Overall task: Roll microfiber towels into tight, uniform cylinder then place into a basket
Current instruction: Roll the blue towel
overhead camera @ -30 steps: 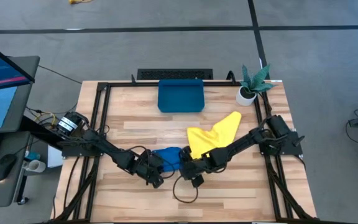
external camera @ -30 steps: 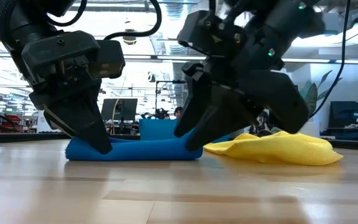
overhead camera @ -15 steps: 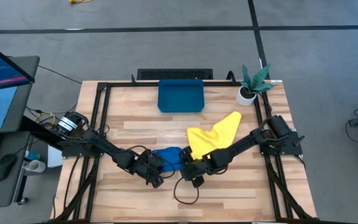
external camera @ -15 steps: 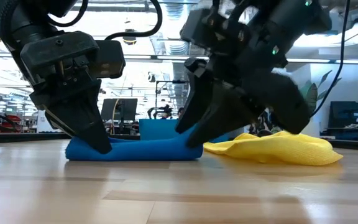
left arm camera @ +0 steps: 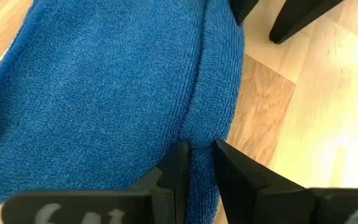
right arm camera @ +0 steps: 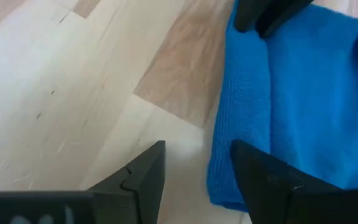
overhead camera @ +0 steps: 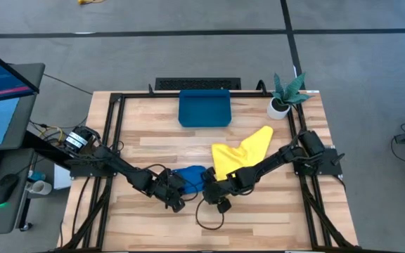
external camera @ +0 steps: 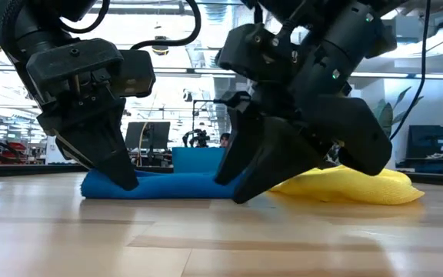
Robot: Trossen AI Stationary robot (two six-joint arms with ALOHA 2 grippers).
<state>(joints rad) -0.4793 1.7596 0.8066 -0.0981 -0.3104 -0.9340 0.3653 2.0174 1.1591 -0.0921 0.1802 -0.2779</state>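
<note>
Blue towel (left arm camera: 104, 93): soft looped cloth, matt, nubby under my left fingers (left arm camera: 173, 180).
Yellow towel (external camera: 352, 185): same matt cloth.
Table (right arm camera: 73, 81): pale wood, smooth, faint sheen.
Basket (overhead camera: 204, 107): smooth plastic.

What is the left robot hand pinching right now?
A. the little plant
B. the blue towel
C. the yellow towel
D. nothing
B: the left gripper has its fingers closed on a fold at the edge of the blue towel, which lies on the table.
</note>
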